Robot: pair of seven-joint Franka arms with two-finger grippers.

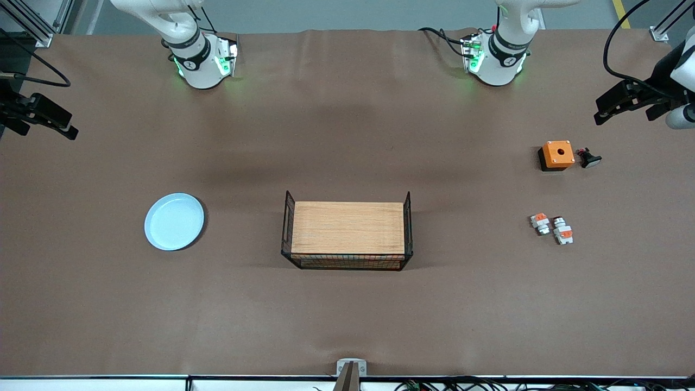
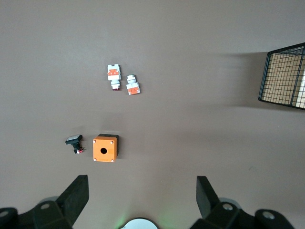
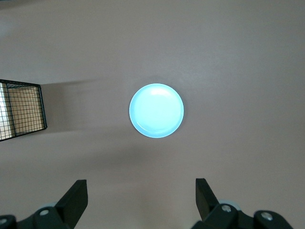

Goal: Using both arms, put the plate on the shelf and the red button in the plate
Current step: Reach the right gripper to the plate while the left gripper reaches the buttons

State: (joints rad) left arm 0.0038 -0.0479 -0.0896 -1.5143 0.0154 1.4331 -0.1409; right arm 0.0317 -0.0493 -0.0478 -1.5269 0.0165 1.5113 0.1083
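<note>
The pale blue plate [image 1: 174, 221] lies flat on the table toward the right arm's end; it also shows in the right wrist view [image 3: 156, 110]. The red button [image 1: 562, 230], white with an orange patch and a dark cap, lies toward the left arm's end; it also shows in the left wrist view [image 2: 113, 76]. My left gripper [image 2: 141, 191] is open and empty, high over the table above the orange box. My right gripper [image 3: 140, 191] is open and empty, high over bare table short of the plate.
A wire basket with a wooden top [image 1: 347, 231] stands mid-table. An orange square box with a hole [image 1: 557, 155] and a black button part [image 1: 589, 158] lie farther from the camera than the red button. A shorter white-and-orange block [image 1: 540, 221] lies beside it.
</note>
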